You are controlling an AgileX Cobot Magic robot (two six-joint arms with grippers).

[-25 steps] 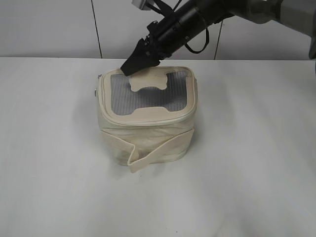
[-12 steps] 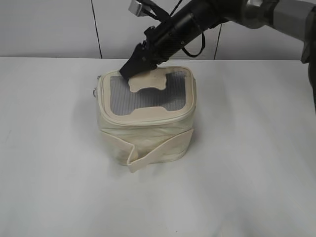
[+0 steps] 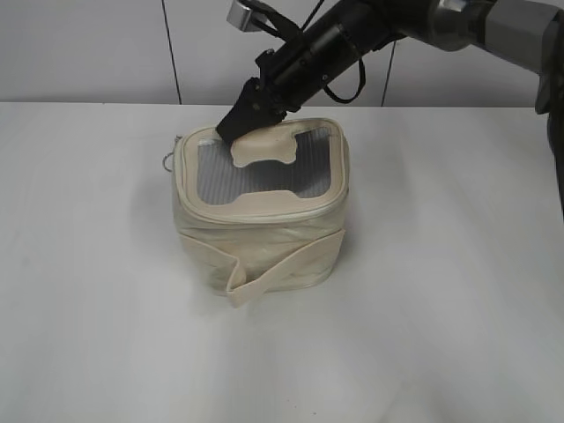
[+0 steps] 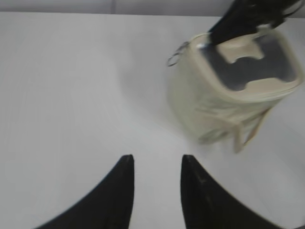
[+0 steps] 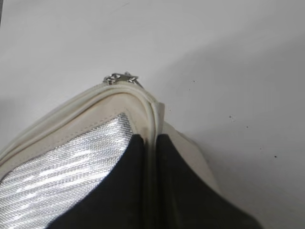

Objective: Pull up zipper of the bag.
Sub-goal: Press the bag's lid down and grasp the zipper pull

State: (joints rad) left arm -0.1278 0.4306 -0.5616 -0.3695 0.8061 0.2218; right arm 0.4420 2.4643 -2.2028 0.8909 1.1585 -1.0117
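Note:
The cream-white bag (image 3: 264, 238) stands upright mid-table, with its grey mesh top and H-shaped patch (image 3: 264, 146) facing up. My right gripper (image 3: 231, 130) reaches in from the upper right and is shut on the zipper track at the bag's back left rim (image 5: 151, 143). The silver zipper pull (image 5: 121, 78) hangs at the rim's corner just beyond the fingertips, apart from them. It also shows at the bag's left corner in the exterior view (image 3: 167, 161) and the left wrist view (image 4: 175, 57). My left gripper (image 4: 156, 160) is open and empty over bare table, well short of the bag (image 4: 209, 105).
The cream side strap (image 3: 273, 269) curls out from the bag's front. The white table (image 3: 106, 308) ends at a pale panelled wall (image 3: 88, 53) behind. The right arm and its cable (image 3: 352, 35) span the space above the bag's back right.
My right gripper has dipped slightly at the bag's back rim and closed. The bag's top has been nudged a little, and the pull ring shows more at the left corner.

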